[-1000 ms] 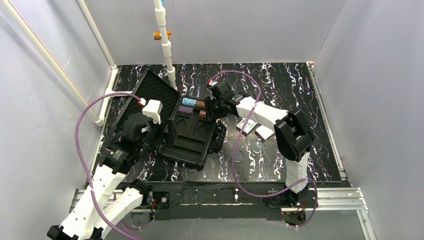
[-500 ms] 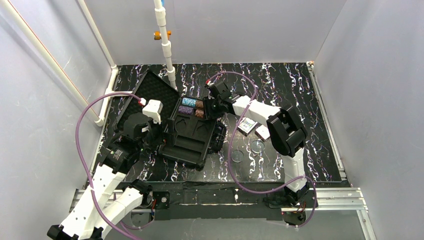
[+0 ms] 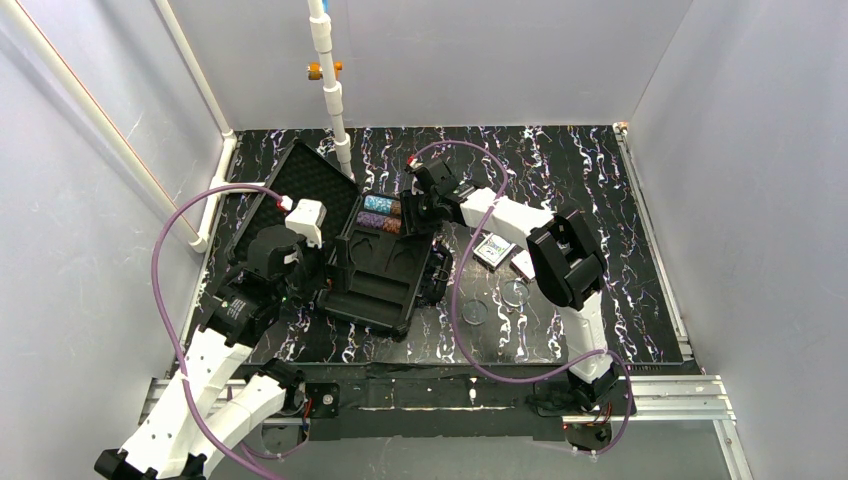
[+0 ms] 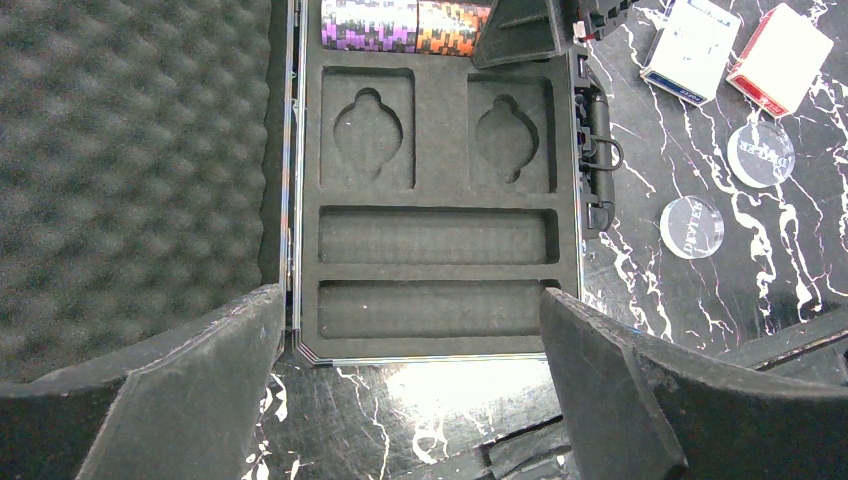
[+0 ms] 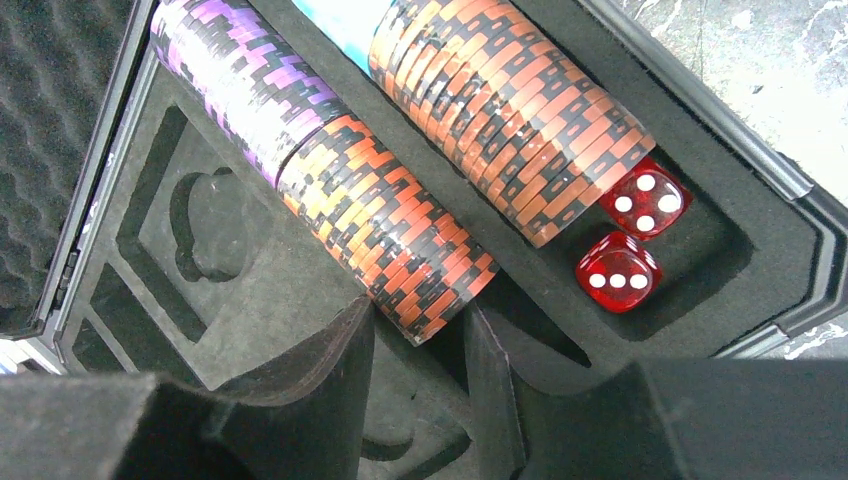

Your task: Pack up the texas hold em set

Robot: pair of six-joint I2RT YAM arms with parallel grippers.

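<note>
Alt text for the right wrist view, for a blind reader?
Two rows of orange and purple chips lie in the black tray, two red dice at one row's end; the right tool hovers open by the other row.

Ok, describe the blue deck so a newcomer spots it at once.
Find the open black case. Two boxed decks lie on the table off its handle side. The blue deck is the one nearer the case; the red deck lies farther out.
</note>
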